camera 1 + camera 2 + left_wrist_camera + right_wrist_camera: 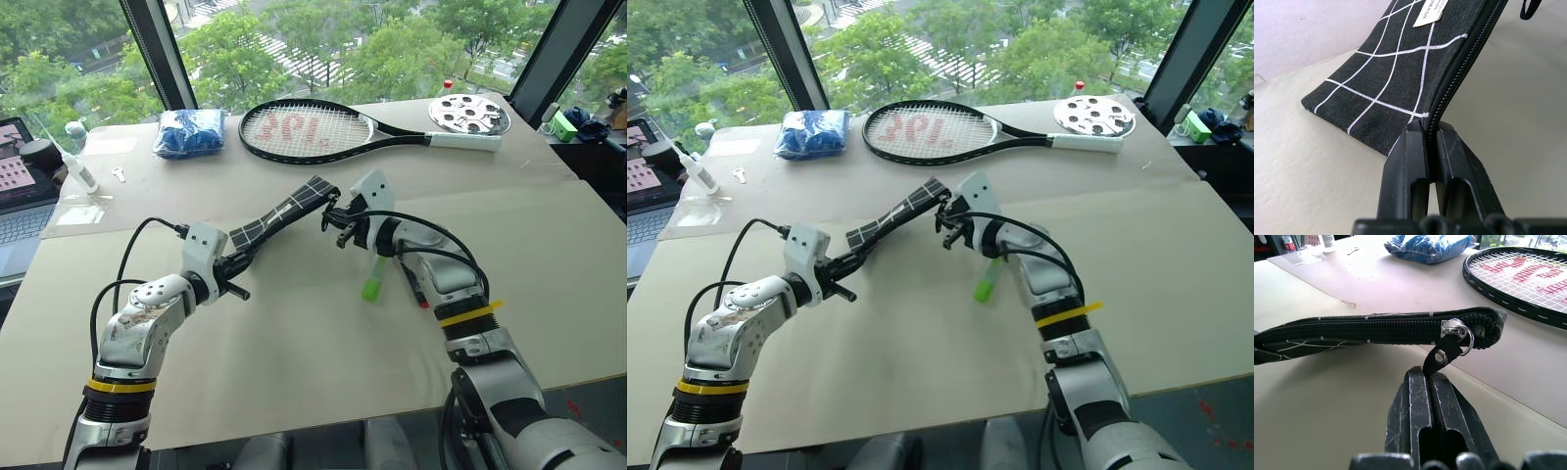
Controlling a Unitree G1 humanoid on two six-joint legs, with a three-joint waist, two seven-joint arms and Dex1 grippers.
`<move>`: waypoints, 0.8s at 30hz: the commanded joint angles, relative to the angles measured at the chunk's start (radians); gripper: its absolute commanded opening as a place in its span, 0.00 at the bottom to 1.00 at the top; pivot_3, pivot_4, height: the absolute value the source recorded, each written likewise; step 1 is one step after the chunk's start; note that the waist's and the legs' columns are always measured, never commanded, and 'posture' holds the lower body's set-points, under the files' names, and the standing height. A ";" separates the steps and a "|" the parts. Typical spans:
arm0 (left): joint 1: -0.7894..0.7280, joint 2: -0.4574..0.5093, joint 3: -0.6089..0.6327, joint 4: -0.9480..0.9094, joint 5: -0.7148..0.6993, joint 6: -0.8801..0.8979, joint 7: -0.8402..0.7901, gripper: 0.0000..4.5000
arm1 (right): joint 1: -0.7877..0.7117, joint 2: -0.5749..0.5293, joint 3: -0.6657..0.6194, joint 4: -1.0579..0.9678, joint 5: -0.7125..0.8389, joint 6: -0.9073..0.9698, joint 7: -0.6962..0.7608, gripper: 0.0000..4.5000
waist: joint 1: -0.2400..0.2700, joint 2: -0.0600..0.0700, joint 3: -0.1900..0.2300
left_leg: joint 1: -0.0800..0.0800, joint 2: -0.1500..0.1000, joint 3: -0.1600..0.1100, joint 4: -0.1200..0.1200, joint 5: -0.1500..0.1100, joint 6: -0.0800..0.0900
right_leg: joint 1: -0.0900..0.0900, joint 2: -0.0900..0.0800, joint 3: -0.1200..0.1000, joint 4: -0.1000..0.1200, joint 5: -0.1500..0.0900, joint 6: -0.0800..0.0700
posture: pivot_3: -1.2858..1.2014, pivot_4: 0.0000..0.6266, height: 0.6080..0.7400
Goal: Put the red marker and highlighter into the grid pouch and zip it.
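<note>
The grid pouch [284,213] hangs above the table, stretched between my two grippers. My left gripper [1431,142] is shut on the pouch's near end, right at the zipper edge. My right gripper [1427,377] is shut on the black zipper pull strap [1442,355] at the far end. In the right wrist view the zipper teeth look closed along the pouch up to the slider. The green highlighter [372,284] lies on the table under my right forearm. The red marker [417,289] lies beside it, partly hidden by that arm.
A black tennis racket [323,130] lies across the back of the table, with a blue cloth bundle [189,132] to its left and a white perforated disc [468,114] at its right. A laptop [20,196] and a small white bottle [83,176] sit at the far left.
</note>
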 commanded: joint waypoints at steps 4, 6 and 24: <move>-0.011 0.006 0.011 -0.022 -0.002 -0.015 -0.005 0.00 | -0.002 0.004 0.102 -0.102 -0.079 -0.035 0.021 0.01 | -0.001 0.000 0.000 | 0.000 0.000 0.000 0.000 0.000 0.000 | 0.000 0.000 0.000 0.000 0.000 0.000 | 0.52 0.24 1.00; -0.011 0.006 0.008 -0.022 -0.001 -0.015 -0.007 0.00 | 0.002 0.001 0.142 -0.123 -0.117 -0.056 0.025 0.01 | 0.000 0.000 0.000 | 0.000 0.000 0.000 0.000 0.000 0.000 | 0.000 0.000 0.000 0.000 0.000 0.000 | 0.52 0.24 1.00; -0.010 0.013 0.007 -0.030 -0.001 -0.006 -0.010 0.00 | -0.094 -0.035 0.162 -0.026 -0.237 -0.065 -0.010 0.01 | 0.005 0.000 0.000 | 0.000 0.000 0.000 0.001 0.000 0.000 | 0.000 0.000 0.000 0.000 0.001 0.000 | 0.52 0.24 1.00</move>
